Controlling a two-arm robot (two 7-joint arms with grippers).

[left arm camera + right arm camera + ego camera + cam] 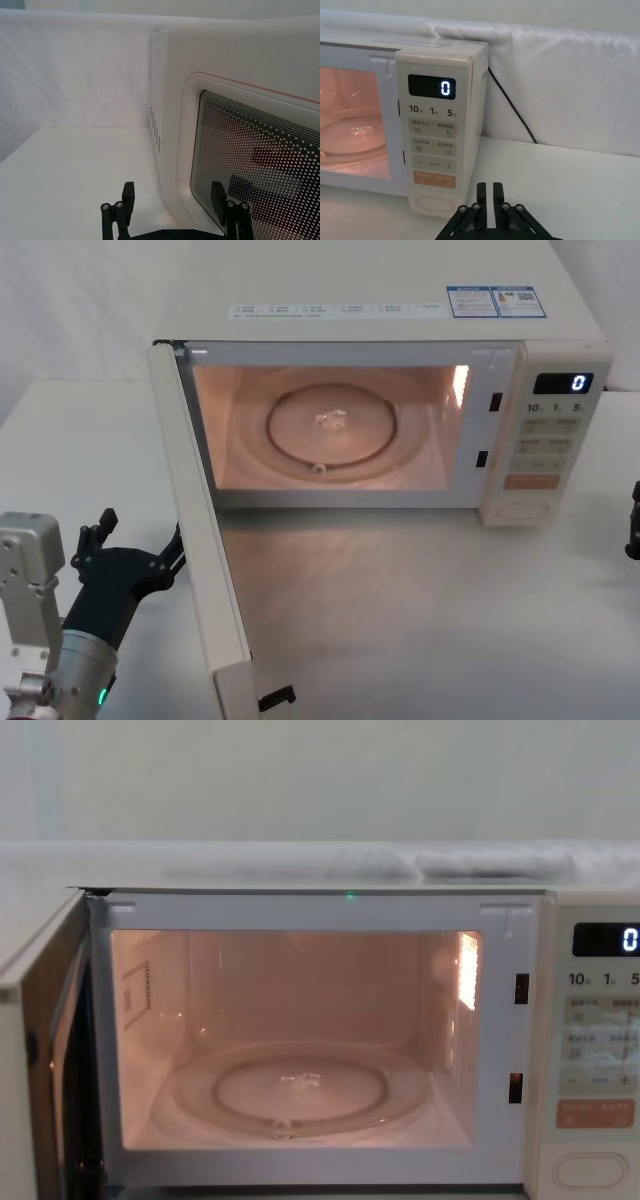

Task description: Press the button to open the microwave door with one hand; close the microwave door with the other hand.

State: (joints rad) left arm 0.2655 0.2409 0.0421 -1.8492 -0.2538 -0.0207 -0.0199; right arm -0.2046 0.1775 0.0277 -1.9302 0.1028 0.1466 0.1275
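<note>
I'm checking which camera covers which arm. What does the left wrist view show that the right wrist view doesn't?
Left wrist only: the outer face of the open microwave door, with its dotted dark window and thin pink outline, and the left end effector, fingers apart, just in front of that face.
Right wrist only: the control panel with a display reading 0, the button at its bottom, the lit cavity, a black cable, and the right end effector, fingers together, held back from the button.
Both: the white table and white backdrop.
</note>
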